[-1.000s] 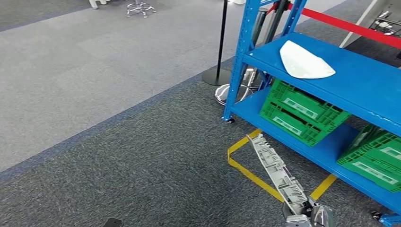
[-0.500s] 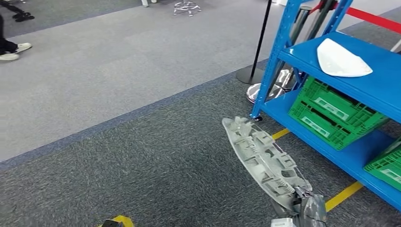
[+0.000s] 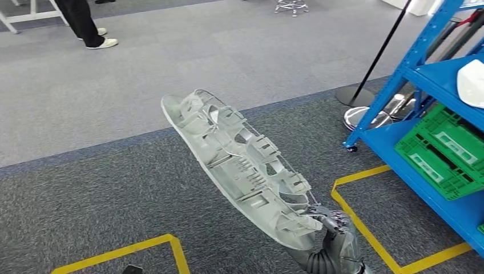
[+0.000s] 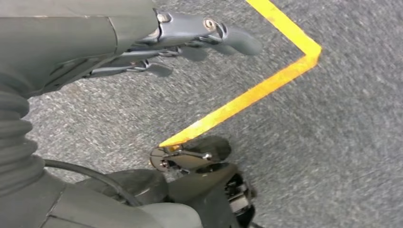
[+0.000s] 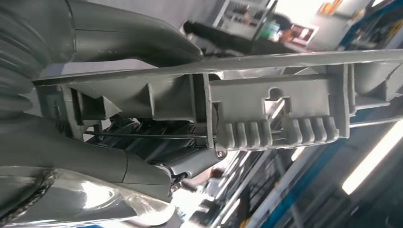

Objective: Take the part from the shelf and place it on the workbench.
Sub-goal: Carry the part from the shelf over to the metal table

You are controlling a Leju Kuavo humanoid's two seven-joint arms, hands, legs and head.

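The right hand [image 3: 334, 242] is gripping the long grey moulded plastic part [image 3: 240, 165] by its near end, fingers wrapped on the ribbed underside, and the rest of the part is jutting out unsupported, up and away from the blue shelf [image 3: 451, 74], over the grey carpet [image 3: 114, 188]. That long overhang is the worry: with the hold at one tip only, a swing or a jolt while walking could be twisting the part in the fingers or levering it loose — and its far end could be clipping the shelf's post if the robot is turning back that way.

The left hand [image 4: 157, 47] is hanging over the carpet beside a yellow floor line [image 4: 247, 95], fingers apart and holding nothing.

The workbench is out of sight, so the remaining way cannot be judged. How firmly the fingers are seated is hard to read — the part is hiding most of them in the right wrist view, and the shelf is cut off at the frame edge.
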